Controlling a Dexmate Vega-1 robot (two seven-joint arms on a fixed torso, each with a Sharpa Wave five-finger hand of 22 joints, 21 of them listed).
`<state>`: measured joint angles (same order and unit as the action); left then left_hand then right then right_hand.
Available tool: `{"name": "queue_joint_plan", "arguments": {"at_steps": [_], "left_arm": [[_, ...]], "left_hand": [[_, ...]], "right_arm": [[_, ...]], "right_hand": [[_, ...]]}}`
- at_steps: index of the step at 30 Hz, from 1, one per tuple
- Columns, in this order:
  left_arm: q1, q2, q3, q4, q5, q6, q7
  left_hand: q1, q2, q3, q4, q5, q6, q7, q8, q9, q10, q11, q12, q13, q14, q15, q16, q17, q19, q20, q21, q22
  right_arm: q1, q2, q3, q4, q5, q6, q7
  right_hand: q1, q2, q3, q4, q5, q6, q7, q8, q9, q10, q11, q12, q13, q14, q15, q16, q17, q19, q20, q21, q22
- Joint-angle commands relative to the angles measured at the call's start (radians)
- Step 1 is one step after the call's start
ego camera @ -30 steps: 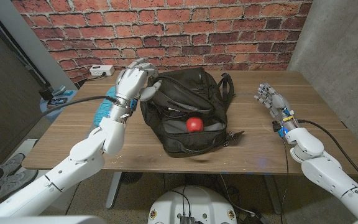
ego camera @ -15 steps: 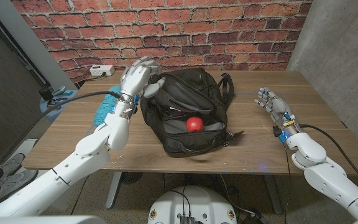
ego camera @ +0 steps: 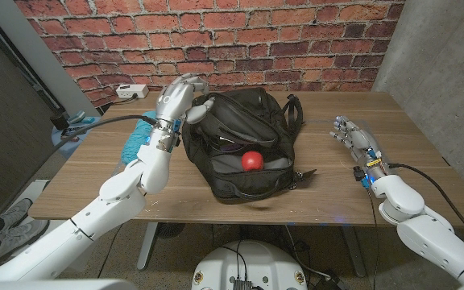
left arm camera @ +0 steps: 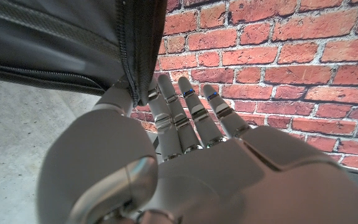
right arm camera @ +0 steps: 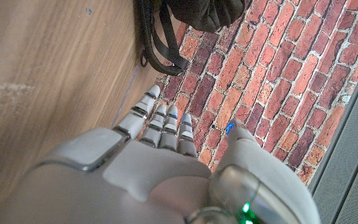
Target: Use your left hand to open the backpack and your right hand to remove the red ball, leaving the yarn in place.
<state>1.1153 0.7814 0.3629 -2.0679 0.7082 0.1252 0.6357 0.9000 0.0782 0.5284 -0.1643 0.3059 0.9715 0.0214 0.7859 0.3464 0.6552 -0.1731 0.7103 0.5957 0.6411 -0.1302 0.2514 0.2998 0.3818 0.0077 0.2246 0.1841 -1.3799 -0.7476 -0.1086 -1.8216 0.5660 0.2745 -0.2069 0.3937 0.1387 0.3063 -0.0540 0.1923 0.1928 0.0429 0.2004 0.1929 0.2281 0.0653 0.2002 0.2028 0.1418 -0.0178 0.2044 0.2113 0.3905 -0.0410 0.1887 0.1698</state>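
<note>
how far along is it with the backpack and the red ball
Done: the backpack gapes open, with the red ball exposed inside. In hand: the left hand grips the bag's zipper edge at its top left. Left: the right hand waits open, well clear of the bag, so the ball is not yet removed.

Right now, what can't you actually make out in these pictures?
- Yarn: head view, the left arm hides most of the blue bundle beside the backpack.
- Red ball: its underside is hidden against the lining.
- Left hand: left wrist view, the backpack's zipper edge hides how the fingertips hold it.
</note>
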Motion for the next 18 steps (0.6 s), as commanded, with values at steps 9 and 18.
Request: {"name": "queue_joint_plan", "arguments": {"at_steps": [9, 18], "left_arm": [[0.047, -0.076, -0.054, -0.075, -0.207, 0.052, -0.083], [0.065, -0.101, -0.075, -0.094, -0.284, 0.062, -0.088]], "left_hand": [[0.016, 0.021, 0.002, 0.001, 0.012, -0.009, 0.001, 0.012, 0.007, -0.012, 0.003, 0.004, 0.011, -0.013, 0.007, -0.005, 0.008, -0.009, 0.002, -0.001, 0.005], [0.020, 0.024, 0.001, 0.000, 0.016, -0.017, 0.002, 0.013, 0.007, -0.013, 0.008, 0.005, 0.016, -0.015, 0.012, -0.004, 0.015, -0.012, 0.004, -0.002, 0.006]], "right_arm": [[-0.051, -0.032, 0.027, -0.085, -0.067, -0.080, -0.047], [-0.074, -0.036, 0.036, -0.117, -0.100, -0.102, -0.066]], "right_hand": [[0.007, 0.005, 0.002, -0.012, -0.004, 0.013, 0.002, 0.002, 0.004, 0.001, 0.006, 0.006, 0.005, 0.004, 0.005, 0.007, 0.003, 0.011, -0.002, 0.006, 0.002], [0.011, 0.005, 0.002, -0.018, -0.004, 0.013, 0.002, 0.002, 0.004, 0.001, 0.003, 0.006, 0.005, 0.004, 0.005, 0.008, 0.002, 0.010, -0.002, 0.006, 0.002]]}}
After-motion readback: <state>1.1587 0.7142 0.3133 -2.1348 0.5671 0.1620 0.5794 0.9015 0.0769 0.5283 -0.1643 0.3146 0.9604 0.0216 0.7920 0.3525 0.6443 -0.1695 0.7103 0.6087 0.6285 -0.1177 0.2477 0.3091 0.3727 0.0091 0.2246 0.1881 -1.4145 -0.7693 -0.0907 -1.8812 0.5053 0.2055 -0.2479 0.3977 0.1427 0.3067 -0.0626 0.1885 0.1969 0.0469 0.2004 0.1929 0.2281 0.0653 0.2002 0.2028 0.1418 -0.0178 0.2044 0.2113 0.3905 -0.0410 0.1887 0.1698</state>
